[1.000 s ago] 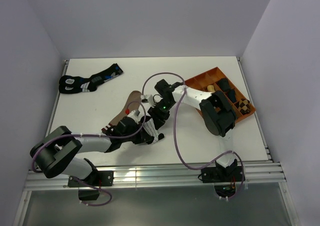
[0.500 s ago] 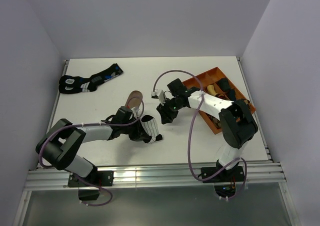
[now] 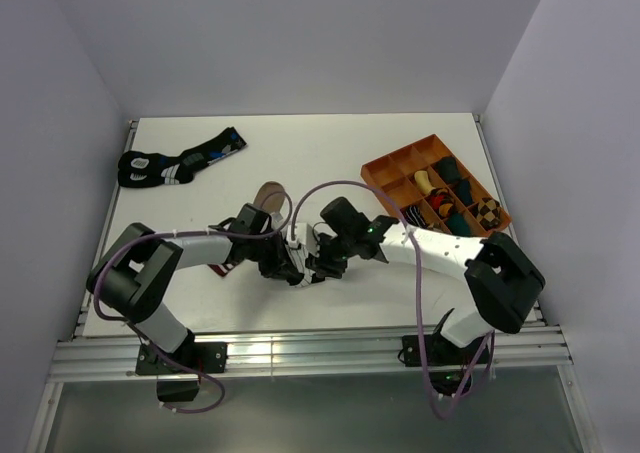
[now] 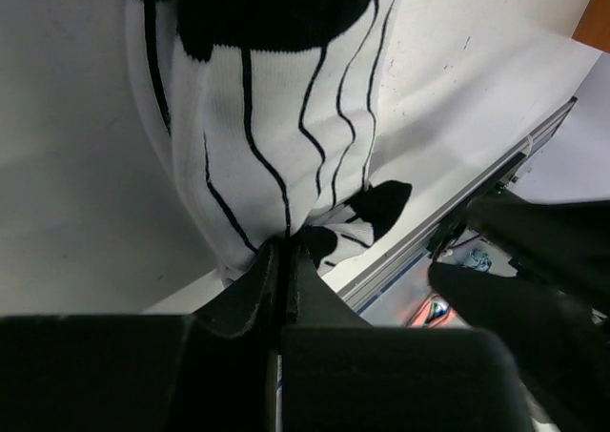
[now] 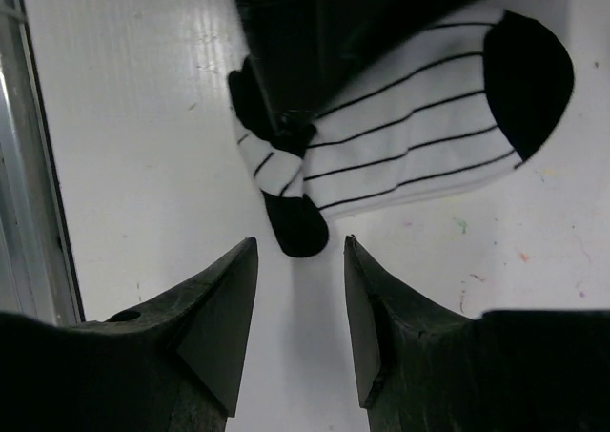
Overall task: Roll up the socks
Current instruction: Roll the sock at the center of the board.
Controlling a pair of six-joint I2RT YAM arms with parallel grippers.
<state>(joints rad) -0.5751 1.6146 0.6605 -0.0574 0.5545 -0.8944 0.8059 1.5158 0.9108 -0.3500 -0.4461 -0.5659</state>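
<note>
Farthest left, a pair of black socks (image 3: 170, 165) with blue and white marks is noted near the rear left corner of the worktop (image 3: 300, 143), well apart from both arms.

Next, the tan-brown sock (image 3: 268, 194) is seen lying flat. Only its rounded end shows clearly beyond the left arm. A dark reddish patch under the arm's near side may be its striped cuff, though that cannot be told for sure.

Left tool (image 4: 289, 260): closed narrow, with a fold of the white sock (image 4: 276, 136) pinched between the fingers near a black tip. The white sock is spread on the worktop at centre front. Thin black stripes run along it, and a black patch is seen at its other end.

Right tool (image 5: 300, 260): jaws held partly open with nothing gripped, poised just beside the sock's bunched black end and apart from the cloth. The two tools are found close together, facing each other across the sock.

Far right, an orange tray (image 3: 385, 165) with compartments is recorded, with rolled bundles lying in several of them.
</note>
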